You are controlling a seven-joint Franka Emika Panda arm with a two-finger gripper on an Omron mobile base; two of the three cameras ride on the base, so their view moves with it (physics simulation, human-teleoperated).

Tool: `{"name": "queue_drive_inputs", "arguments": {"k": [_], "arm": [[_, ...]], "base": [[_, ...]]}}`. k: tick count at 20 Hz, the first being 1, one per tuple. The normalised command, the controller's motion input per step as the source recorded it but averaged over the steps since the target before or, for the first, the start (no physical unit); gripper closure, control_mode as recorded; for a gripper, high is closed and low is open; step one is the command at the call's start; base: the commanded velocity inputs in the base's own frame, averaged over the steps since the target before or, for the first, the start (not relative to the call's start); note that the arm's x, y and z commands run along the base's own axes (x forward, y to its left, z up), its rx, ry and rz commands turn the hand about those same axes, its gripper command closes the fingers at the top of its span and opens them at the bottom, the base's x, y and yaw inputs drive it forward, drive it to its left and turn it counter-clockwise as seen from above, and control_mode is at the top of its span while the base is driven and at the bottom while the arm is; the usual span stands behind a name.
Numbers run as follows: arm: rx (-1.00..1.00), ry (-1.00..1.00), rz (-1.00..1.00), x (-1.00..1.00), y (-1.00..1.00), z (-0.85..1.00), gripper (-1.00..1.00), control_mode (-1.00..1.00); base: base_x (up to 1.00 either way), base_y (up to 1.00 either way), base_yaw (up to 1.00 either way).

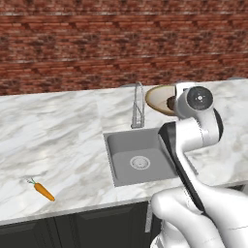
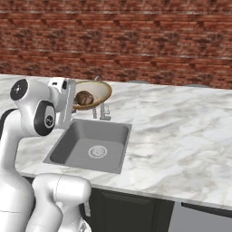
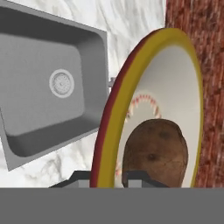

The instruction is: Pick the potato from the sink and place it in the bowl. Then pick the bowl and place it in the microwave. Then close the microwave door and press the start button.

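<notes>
since the gripper [image 3: 108,178] is clamped on the rim of the tilted bowl [image 2: 100,90] above the sink [image 2: 72,147], the potato [image 2: 84,97] inside could roll out.

Back wall [image 1: 121,43]: red-brown brick in dark, uneven courses, running the full width behind the worktop. Worktop [image 1: 53,135]: white marble with grey veining, long and flat, butted against the wall. Below its front edge: dark panelled cabinet doors [image 1: 72,227]. A paler grey panel [image 2: 204,222] sits under the worktop at the right end. Lighting even, shadows faint.
</notes>
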Motion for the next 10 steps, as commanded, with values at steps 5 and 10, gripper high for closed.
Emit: {"name": "queue_drive_inputs", "arguments": {"k": [5, 10], "arm": [[-0.1, -0.01, 0.15, -0.02, 0.02, 0.04, 1.0, -1.0], [-0.01, 0.0, 0.11, -0.15, 0.0, 0.02, 1.0, -1.0]], "base": [[0.0, 0.0, 0.0], [0.0, 0.0, 0.0]]}}
